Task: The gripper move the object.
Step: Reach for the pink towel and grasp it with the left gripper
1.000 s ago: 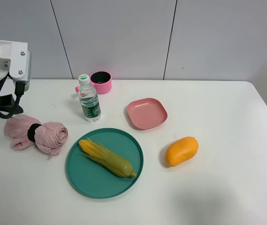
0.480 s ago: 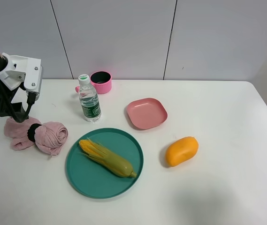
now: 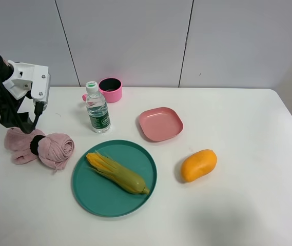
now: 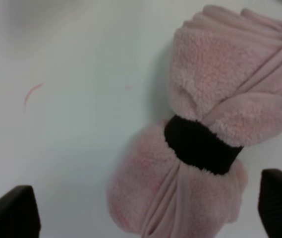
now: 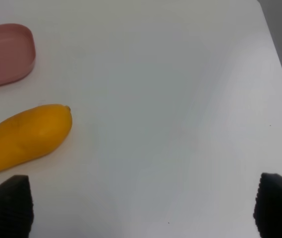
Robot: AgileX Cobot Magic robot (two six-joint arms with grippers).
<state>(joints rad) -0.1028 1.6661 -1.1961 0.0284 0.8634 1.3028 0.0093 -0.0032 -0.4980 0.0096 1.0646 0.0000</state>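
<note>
The object, a fuzzy pale-pink rolled towel [image 3: 55, 147] cinched by a black band, lies on the white table at the far left. My left gripper [image 3: 18, 124] hangs just above the towel's far left end, under its white block [image 3: 33, 84] and black cables. In the left wrist view the towel [image 4: 215, 94] fills the middle, and the left gripper [image 4: 145, 214] is open with its dark fingertips [image 4: 13, 214] wide apart on either side of the towel, holding nothing. My right gripper [image 5: 141, 210] is open and empty over bare table. It does not show in the exterior high view.
A teal plate [image 3: 92, 192] with a corn cob [image 3: 116, 172] lies right of the towel. A water bottle [image 3: 97, 109] and a pink cup [image 3: 110, 89] stand behind it. A square pink plate [image 3: 159, 123] and a mango [image 3: 198, 165] lie further right; the mango [image 5: 27, 136] shows in the right wrist view.
My left arm has moved right and down, from the far left edge to just above the towel's left end. The towel and the other things have not moved.
</note>
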